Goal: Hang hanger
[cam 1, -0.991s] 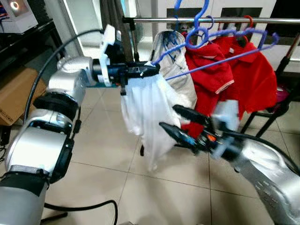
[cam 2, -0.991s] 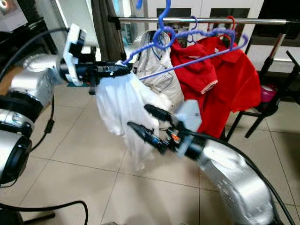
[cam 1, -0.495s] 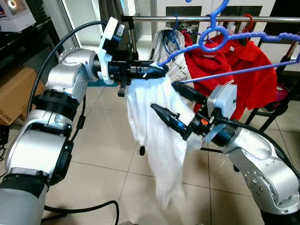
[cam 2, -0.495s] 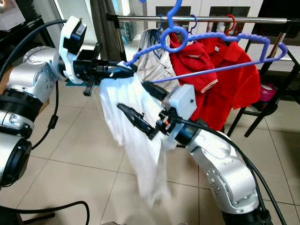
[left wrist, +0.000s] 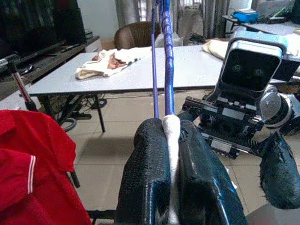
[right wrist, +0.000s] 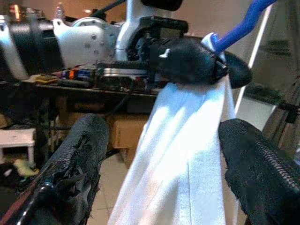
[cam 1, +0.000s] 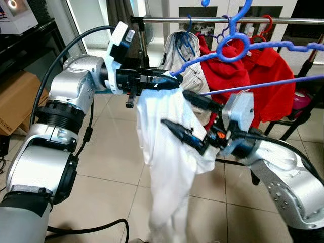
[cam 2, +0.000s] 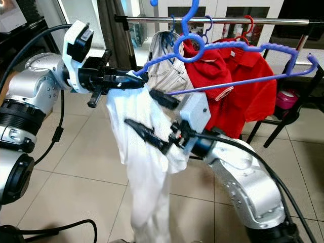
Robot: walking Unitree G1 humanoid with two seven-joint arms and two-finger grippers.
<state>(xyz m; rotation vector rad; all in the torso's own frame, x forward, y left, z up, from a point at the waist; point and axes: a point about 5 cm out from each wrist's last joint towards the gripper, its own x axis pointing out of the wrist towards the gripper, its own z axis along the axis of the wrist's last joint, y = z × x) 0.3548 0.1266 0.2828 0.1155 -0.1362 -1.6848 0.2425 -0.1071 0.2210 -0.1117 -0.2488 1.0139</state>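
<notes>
left gripper (cam 1: 169,81) clamps blue hanger (cam 1: 238,43) with white garment (cam 1: 169,152) | right gripper (cam 1: 179,114) open, straddling cloth | hook top cropped

several blue hangers (cam 1: 238,43), 1 white garment (cam 1: 169,152), 2 red shirts (cam 1: 268,76), 1 striped shirt (cam 1: 185,55).

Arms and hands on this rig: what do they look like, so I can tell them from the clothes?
Both arms are silver metal segments with black joint rings. A black cable loops along the left arm, and another runs by the right arm. Each wrist carries a white camera box. The left hand and right hand each have two long black, rough-textured fingers.
</notes>
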